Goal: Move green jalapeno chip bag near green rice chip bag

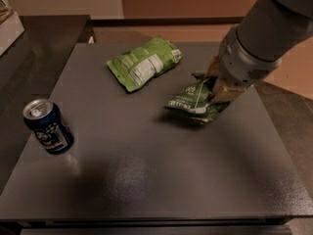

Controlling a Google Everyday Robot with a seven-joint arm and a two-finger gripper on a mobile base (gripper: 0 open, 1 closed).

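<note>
Clamping the green jalapeno chip bag (192, 102), the gripper (215, 84) sits rightward; the green rice chip bag (144, 62) lies near the middle of the counter's (146, 180) far edge.

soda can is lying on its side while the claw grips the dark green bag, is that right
No: the soda can stands upright, as the camera view shows. The claw, near the table's right edge, does grip the dark green bag.

Blue soda can (48, 126) upright at the near left of the grey tabletop (146, 180) — silver top catching light, darker counter (39, 48) beside it far left, tan floor (296, 82) off right
</note>
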